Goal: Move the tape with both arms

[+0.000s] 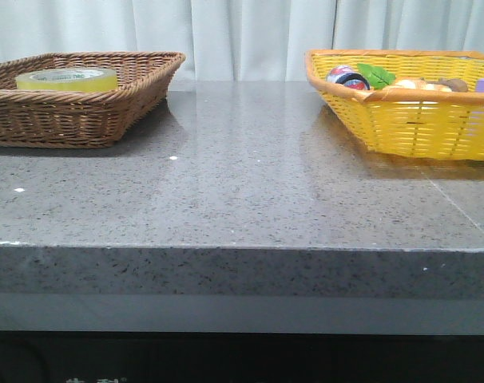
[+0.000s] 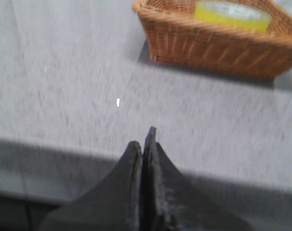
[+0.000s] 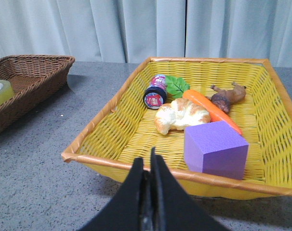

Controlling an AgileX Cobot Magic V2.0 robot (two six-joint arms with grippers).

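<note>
This looks like a test room for a robot, not a real home. A grey stone table [image 1: 242,199] stands in front of plain pale curtains [image 1: 250,36] that cover the whole back. At 10 o'clock sits a brown basket [image 1: 74,112]. At 2 o'clock sits a yellow basket [image 3: 112,125] with toy food: a carrot [image 3: 211,109], bread [image 3: 180,114] and a purple block [image 3: 216,149].

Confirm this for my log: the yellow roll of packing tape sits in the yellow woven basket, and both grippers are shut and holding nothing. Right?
Not quite. The yellow roll of packing tape lies in the brown wicker basket, not the yellow woven basket; the front view shows it. The rest holds: the left gripper and right gripper are shut and empty.
</note>
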